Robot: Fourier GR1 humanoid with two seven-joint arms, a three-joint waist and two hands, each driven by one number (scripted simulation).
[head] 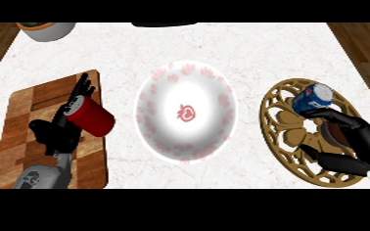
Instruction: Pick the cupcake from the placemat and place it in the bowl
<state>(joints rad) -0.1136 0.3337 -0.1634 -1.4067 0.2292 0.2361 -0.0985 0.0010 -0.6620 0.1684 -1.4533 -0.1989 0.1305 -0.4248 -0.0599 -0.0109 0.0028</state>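
The right robot hand (345, 138) sits over the right part of the round openwork placemat (283, 127), near the right edge of the worktop (274, 54). Its fingers and thumb are curled around a dark brownish thing between them, which I take to be the cupcake (336, 133); the hand hides most of it, so its shape and whether it stands upright cannot be told. Whether it is lifted or resting on the mat is also unclear. Just beside the fingers, toward the far side of the mat, a blue drink can (313, 97) lies on its side, touching or nearly touching the fingertips.

The relation that matters: the bowl (186, 111), white with a red pattern, lies to the left of this hand, at the middle of the worktop, just beyond the placemat's left rim. The carry would run straight leftward, and the right hand is plainly the nearer one to the cupcake.

The left robot hand (61, 127) is over the wooden cutting board (29, 112) at the left edge, holding a red cup (92, 117) tilted in its grip. A grey bowl (45, 29) sits at the far left corner.
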